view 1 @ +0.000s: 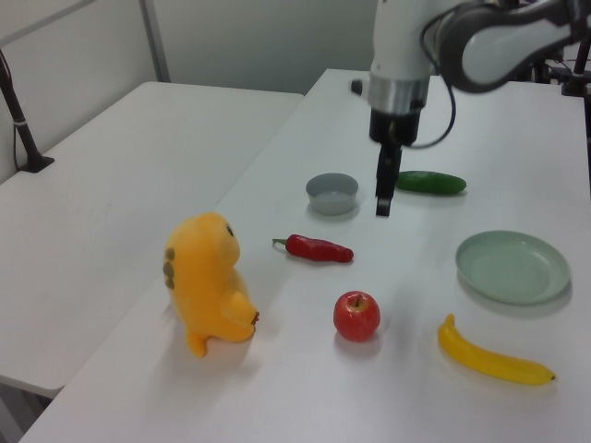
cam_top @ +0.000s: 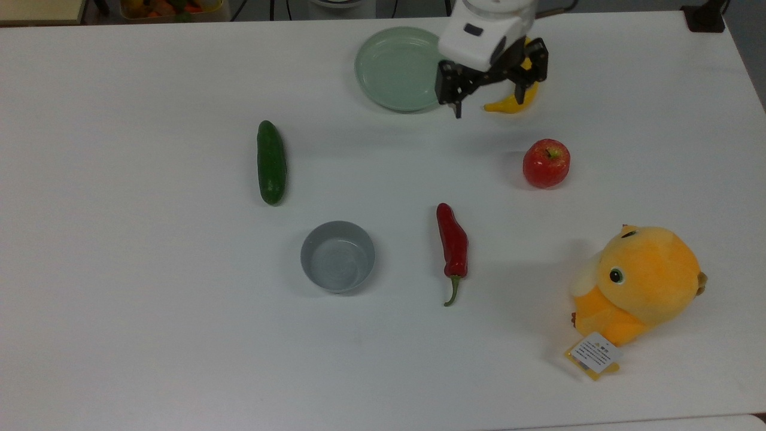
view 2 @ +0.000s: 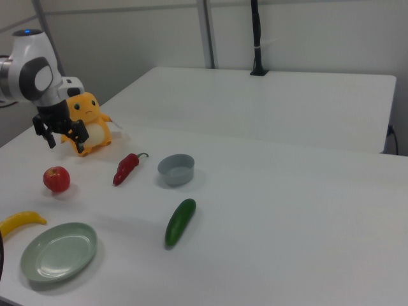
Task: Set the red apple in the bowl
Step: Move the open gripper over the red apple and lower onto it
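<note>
Tool (cam_top: 491,102) fingers stand apart, holding nothing, at the top view's upper centre-right. Your red apple (cam_top: 546,163) rests on the bench (cam_top: 149,329), right of centre; the bowl (cam_top: 337,256) sits lower centre.

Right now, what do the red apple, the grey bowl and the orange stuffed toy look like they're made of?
The red apple: glossy skin with bright highlights, possibly plastic or wax; real fruit can't be ruled out. The grey bowl: smooth, evenly coloured, softly sheened walls, likely plastic. The orange stuffed toy: fuzzy matte plush fabric, with a paper tag at its base.
</note>
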You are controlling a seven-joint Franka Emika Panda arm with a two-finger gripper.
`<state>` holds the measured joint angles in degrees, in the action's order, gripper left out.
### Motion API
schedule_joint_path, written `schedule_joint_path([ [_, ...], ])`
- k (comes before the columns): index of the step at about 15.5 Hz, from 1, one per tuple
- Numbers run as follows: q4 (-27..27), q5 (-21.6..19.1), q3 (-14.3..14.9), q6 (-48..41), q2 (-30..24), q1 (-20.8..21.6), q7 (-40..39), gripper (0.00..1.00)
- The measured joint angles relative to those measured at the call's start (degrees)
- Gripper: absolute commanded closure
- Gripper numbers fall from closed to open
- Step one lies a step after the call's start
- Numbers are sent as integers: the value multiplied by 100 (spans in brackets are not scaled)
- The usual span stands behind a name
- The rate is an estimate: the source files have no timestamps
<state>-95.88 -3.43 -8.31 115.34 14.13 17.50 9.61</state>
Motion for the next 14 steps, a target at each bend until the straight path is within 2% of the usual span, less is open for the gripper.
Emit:
schedule_joint_path([
  [4, 8, 24, -207, 245, 233, 122, 0, 0],
  [8, 54, 75, -244, 500, 412, 376, 49, 0],
  [10, 55, 250, -246, 731, 575, 498, 176, 0],
  [14, 57, 855, -248, 1185, 1019, 669, 606, 0],
])
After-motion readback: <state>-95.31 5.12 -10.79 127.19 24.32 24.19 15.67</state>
